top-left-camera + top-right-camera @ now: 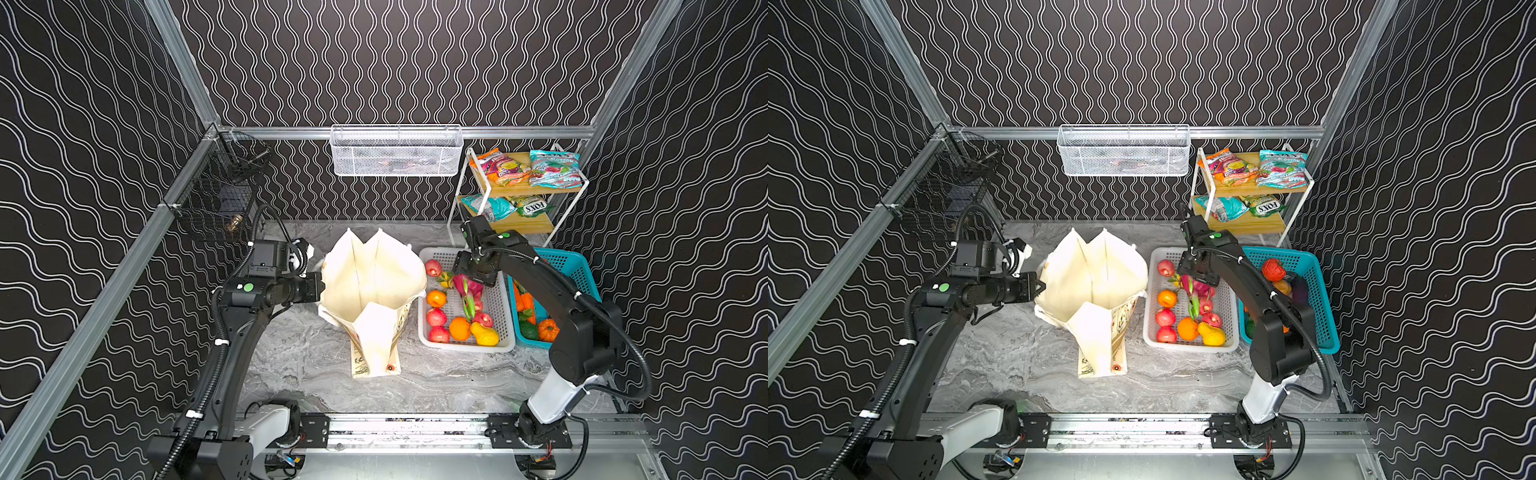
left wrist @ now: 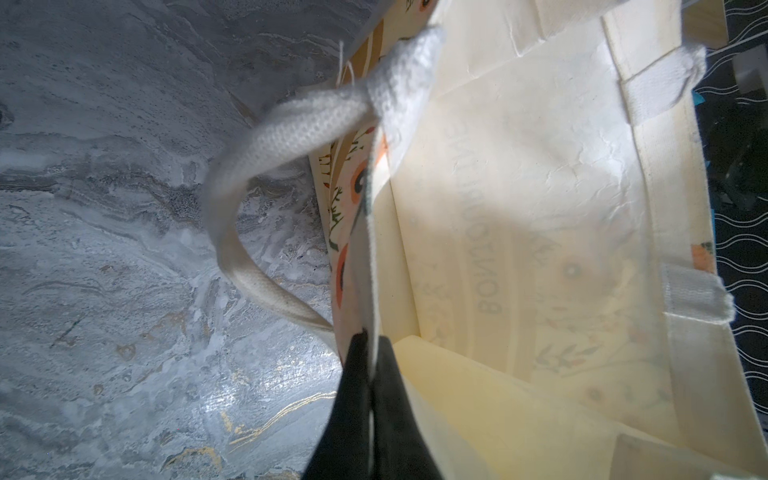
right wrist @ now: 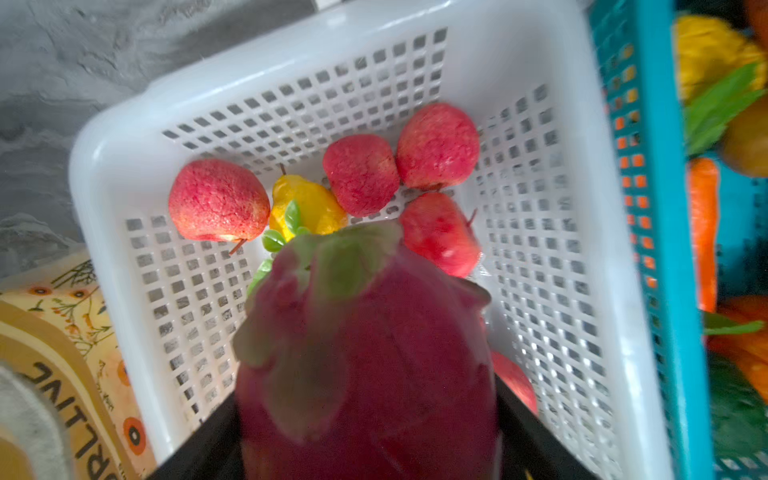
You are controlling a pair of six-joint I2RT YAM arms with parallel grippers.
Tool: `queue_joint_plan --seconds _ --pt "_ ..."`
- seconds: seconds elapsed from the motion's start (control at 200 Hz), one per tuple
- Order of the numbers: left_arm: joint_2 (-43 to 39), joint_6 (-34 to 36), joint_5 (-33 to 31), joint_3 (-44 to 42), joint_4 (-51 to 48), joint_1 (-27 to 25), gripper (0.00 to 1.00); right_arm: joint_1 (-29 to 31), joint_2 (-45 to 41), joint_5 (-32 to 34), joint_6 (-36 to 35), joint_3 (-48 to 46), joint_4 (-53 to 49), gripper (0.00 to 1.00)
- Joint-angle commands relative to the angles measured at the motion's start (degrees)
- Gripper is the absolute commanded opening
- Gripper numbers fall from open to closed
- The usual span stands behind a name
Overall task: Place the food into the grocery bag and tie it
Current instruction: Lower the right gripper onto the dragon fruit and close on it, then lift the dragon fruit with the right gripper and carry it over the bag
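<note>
Right tool (image 1: 473, 279) hugs the slippery-looking dragon fruit (image 3: 365, 353) round its fat middle. Left tool (image 2: 371, 345) pinches the soft bag (image 2: 519, 187) by its edge.

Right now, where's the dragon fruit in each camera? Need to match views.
Top view: dragon fruit over the far half of the white basket, right of the grocery bag.
Top view: same spot, basket, bag.
Left wrist: not in it; only the bag.
Right wrist: fills the lower middle.
Shared landmark: the grocery bag, in all four.
</note>
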Motion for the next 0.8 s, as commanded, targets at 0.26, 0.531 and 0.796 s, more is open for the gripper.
queue_joint_plan --seconds 0.26,0.531,0.796 --pt "-0.5 0.6 0.6 -0.3 0.1 0.1 0.0 -0.3 2.8 3.3 1.2 -1.6 -1.3 0.77" --pt "-0.6 0.6 1.0 -0.6 0.5 0.1 0.0 -0.4 5.6 4.4 0.4 -3.6 -1.7 0.83" --pt "-0.7 0.6 0.7 -0.7 0.4 0.1 0.0 -0.4 7.6 4.0 -0.5 -5.0 -1.5 0.93"
